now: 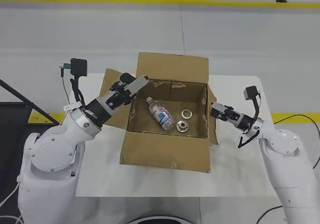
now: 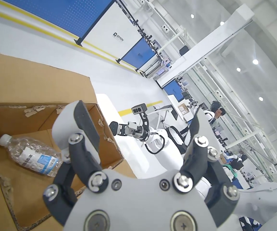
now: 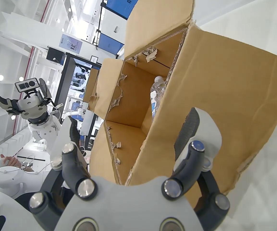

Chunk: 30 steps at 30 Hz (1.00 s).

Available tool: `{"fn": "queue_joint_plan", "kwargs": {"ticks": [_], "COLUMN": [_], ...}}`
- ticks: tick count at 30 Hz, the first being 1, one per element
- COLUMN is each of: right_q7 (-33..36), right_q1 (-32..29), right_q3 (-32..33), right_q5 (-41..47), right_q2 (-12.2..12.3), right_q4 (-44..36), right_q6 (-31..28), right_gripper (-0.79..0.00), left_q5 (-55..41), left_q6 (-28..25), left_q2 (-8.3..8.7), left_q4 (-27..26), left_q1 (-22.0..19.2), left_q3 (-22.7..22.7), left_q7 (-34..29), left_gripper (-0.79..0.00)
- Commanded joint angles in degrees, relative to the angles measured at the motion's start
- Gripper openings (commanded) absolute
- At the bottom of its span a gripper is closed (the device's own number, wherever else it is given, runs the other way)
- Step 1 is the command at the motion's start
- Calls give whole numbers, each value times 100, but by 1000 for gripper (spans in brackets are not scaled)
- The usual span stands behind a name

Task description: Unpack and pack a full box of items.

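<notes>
Torn cardboard box (image 1: 165,151) holds a crinkled clear bottle (image 1: 161,113) — left tool (image 1: 133,82) and right tool (image 1: 214,110) spread

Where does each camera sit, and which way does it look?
Top view: above the arms, looking down at the table, the open box and the bottle in it; left hand and right hand show either side of the box.
Left wrist view: on the left wrist, looking past its open fingers across the box to the right arm.
Right wrist view: on the right wrist, looking past its open fingers into the box, towards the left arm.
All three show box and bottle.
</notes>
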Motion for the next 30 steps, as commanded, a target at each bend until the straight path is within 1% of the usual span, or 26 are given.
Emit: {"fn": "queue_joint_plan", "kwargs": {"ticks": [1, 13, 15, 18, 21, 24, 27, 30], "right_q7": [-9, -105, -210, -351, -382, -213, 83, 388], "right_q1": [50, 406, 452, 519, 668, 928, 1263, 1663], "right_q3": [-64, -415, -406, -318, -331, -527, -865, -1311], "right_q5": [11, 32, -49, 52, -21, -151, -348, -665], "right_q2": [-7, -53, -50, -42, -39, -57, -94, -153], "right_q4": [24, 265, 230, 27, -285, -597, -764, -727], "right_q6": [-4, -78, -137, -220, -206, -152, -107, 35], "right_gripper": [0, 0, 0, 0, 0, 0, 0, 0], "left_q5": [-2, -99, -121, -120, -189, -265, -403, -591], "left_q6": [6, -41, -68, -26, -3, 18, 68, 106], "left_q2": [14, 94, 107, 126, 148, 179, 205, 224], "left_q4": [-33, -256, -267, -315, -391, -488, -561, -644], "left_q1": [55, 383, 423, 487, 540, 610, 753, 978], "left_q3": [-41, -296, -334, -471, -709, -1033, -1412, -1751], "left_q7": [33, 158, 182, 285, 392, 411, 451, 482], "left_gripper": [0, 0, 0, 0, 0, 0, 0, 0]}}
